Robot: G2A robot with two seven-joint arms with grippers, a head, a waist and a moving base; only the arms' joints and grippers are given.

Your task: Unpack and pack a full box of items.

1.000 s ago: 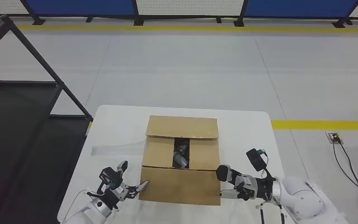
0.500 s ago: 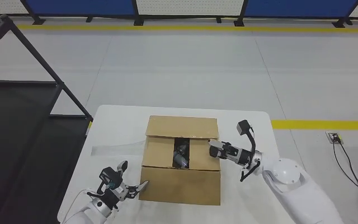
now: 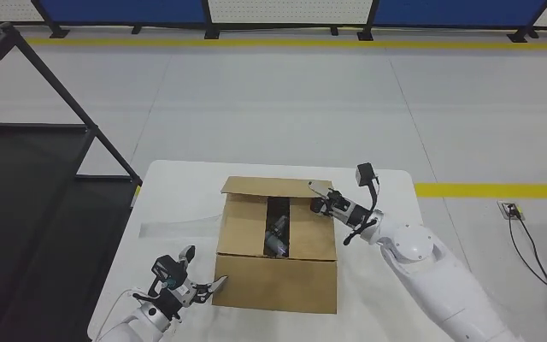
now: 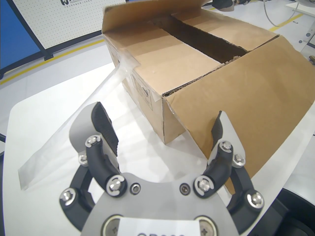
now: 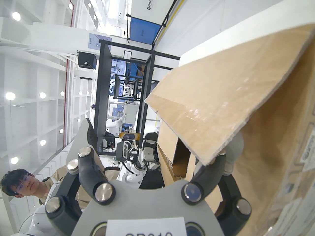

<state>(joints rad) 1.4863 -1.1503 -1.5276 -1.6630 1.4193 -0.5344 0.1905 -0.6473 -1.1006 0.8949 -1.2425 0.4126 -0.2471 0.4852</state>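
While the left end effector (image 4: 159, 112) hovers spread just off the box's (image 3: 273, 256) near-left corner, the box sits central on the worktop (image 3: 179, 197), items (image 3: 277, 238) inside. Its far flap (image 3: 265, 185), long edge running left-right, rests on one finger of the spread right end effector (image 3: 318, 197), the nearer arm. Pale floor (image 3: 282, 103) lies beyond the box.

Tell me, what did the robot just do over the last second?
The right gripper swung from the near right corner of the box along its side to the far right corner and, fingers open, lifted the far flap up from flat. The left gripper stayed open by the near left corner; the box did not shift.
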